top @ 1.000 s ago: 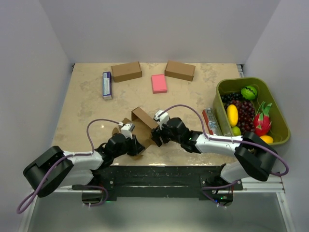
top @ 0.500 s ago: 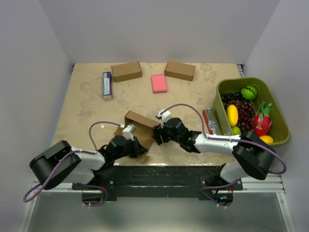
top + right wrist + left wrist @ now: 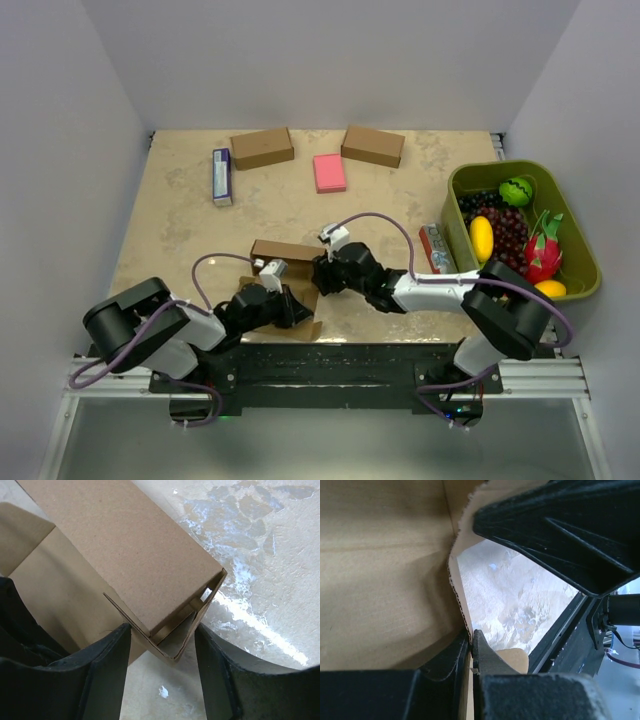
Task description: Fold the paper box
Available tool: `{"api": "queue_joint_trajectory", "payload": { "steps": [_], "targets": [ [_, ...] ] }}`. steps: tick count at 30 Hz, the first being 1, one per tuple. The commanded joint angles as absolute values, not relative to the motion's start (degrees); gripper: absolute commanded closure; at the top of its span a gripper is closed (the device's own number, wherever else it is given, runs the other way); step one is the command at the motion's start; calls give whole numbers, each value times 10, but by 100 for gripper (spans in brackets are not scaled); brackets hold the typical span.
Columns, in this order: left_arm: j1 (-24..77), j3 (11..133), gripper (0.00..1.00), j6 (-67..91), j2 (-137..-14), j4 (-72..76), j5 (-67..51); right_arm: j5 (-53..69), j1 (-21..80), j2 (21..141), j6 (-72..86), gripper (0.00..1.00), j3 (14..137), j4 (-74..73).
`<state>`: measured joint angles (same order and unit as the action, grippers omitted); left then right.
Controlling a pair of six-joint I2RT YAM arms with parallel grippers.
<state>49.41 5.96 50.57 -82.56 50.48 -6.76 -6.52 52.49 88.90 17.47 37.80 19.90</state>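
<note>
The plain brown cardboard paper box (image 3: 283,252) lies in the lower centre of the overhead view on the beige marbled table (image 3: 170,240). One part is already folded into a slim rectangular tube and loose flaps spread toward the bottom edge.

The black left gripper (image 3: 288,303) sits at the flaps just below the tube. In the left wrist view its fingers (image 3: 447,660) are clenched at the bottom of the frame, pinching the thin raw edge of a cardboard panel (image 3: 385,580).

The black right gripper (image 3: 322,275) is at the tube's right end. In the right wrist view its fingers (image 3: 107,665) stand apart, straddling the tube's open corner (image 3: 135,555) at the frame's centre. The left finger touches a flap, and the right one is just beside the corner.
</note>
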Motion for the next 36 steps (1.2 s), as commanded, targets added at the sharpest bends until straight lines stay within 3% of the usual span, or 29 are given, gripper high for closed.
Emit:
{"api": "queue_joint_trajectory", "payload": {
  "steps": [1,16,19,20,25,28,32,36],
  "targets": [
    [512,69,91,519,-845,550,-88,-91,524,906,199,46,403,246],
    [527,86,92,520,-875,555,-87,-163,527,971,248,57,449,243],
    [527,89,92,519,-878,555,-89,-171,527,981,252,65,453,245],
    [528,90,92,519,-879,555,-90,-177,527,983,253,74,454,243],
    [528,91,92,517,-873,549,-88,-188,528,988,245,81,457,239],
    [528,98,86,513,-848,527,-83,-208,528,981,229,83,447,234],
    [528,126,57,497,-783,430,-70,-232,528,964,200,84,434,229],
    [527,184,34,458,-673,288,-34,-258,528,941,175,86,427,212]
  ]
}}
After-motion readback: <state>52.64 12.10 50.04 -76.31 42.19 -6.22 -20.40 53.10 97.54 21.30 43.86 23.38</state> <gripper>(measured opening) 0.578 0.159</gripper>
